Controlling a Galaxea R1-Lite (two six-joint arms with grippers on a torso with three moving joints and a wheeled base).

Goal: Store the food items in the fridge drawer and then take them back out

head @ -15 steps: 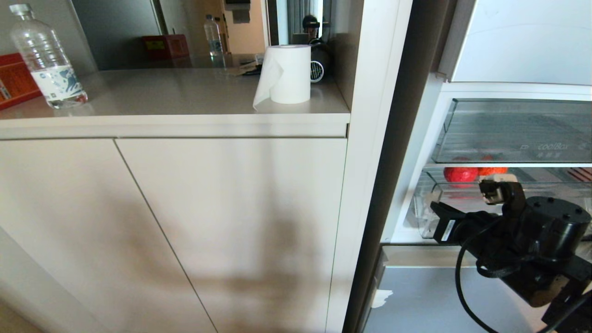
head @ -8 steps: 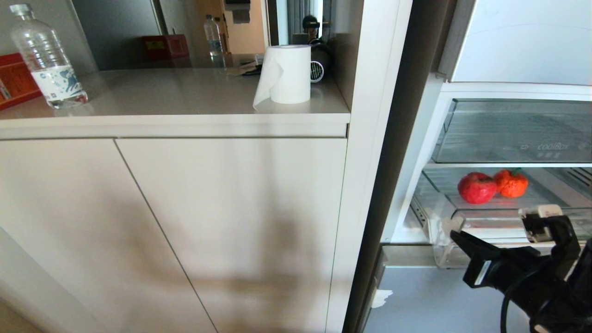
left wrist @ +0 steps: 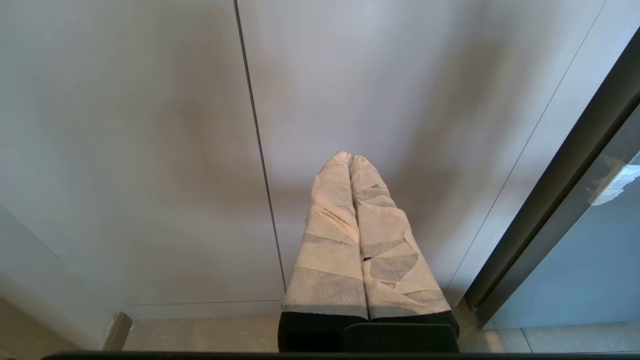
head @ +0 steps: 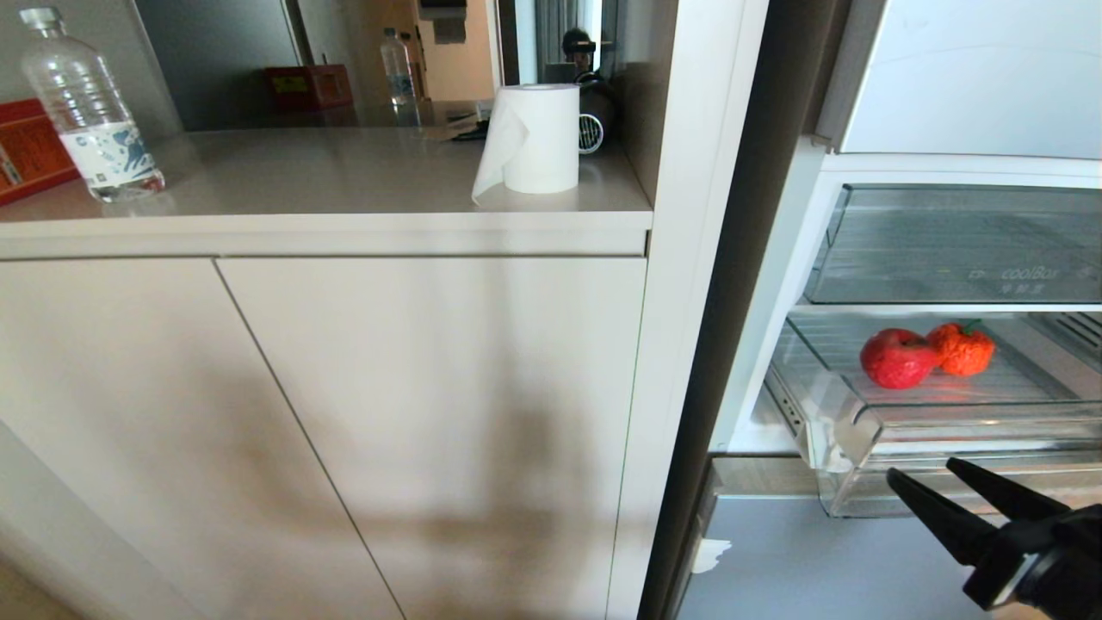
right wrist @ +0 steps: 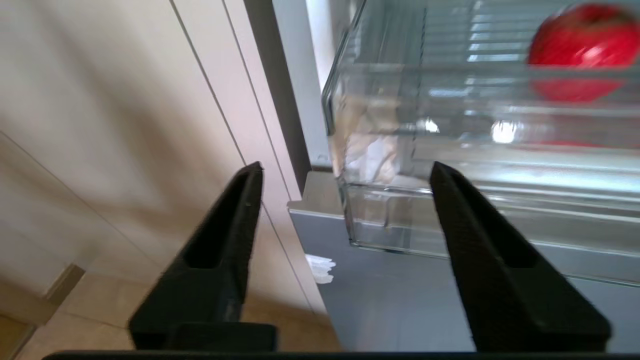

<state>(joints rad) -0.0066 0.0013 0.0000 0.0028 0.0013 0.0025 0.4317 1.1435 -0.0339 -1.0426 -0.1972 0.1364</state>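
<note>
Just below and in front of the pulled-out fridge drawer (head: pixel 861 422) sits the right tool (head: pixel 934 482), at the lower right of the head view, black fingers (right wrist: pixel 225 235) spread apart, nothing between them, not touching the drawer's front lip. Up and past the tool, on the drawer's ribbed floor: a red apple-like fruit (head: pixel 895 357) and, touching it on the far-right side, a rough orange-red tomato-like piece (head: pixel 964 349) with a short green stem. Both lie toward the drawer's back half, well apart from the tool. Right wrist view shows the drawer's clear front corner (right wrist: pixel 360 150) just ahead of the fingertips, the red fruit (right wrist: pixel 582 50) blurred behind the plastic. Above the drawer, a closed clear box drawer (head: pixel 956 245) with lettering on its front. Below the tool, a grey lower fridge front (head: pixel 775 560).

Left tool (left wrist: pixel 350 160) is parked low, its tape-wrapped fingers pressed together, empty, pointing at beige cabinet doors (left wrist: pixel 150 125).

Far left of the right tool, on the tabletop (head: pixel 327 181): a paper roll (head: pixel 534 138), a water bottle (head: pixel 86 108), and a red box (head: pixel 26 146) at the edge.
</note>
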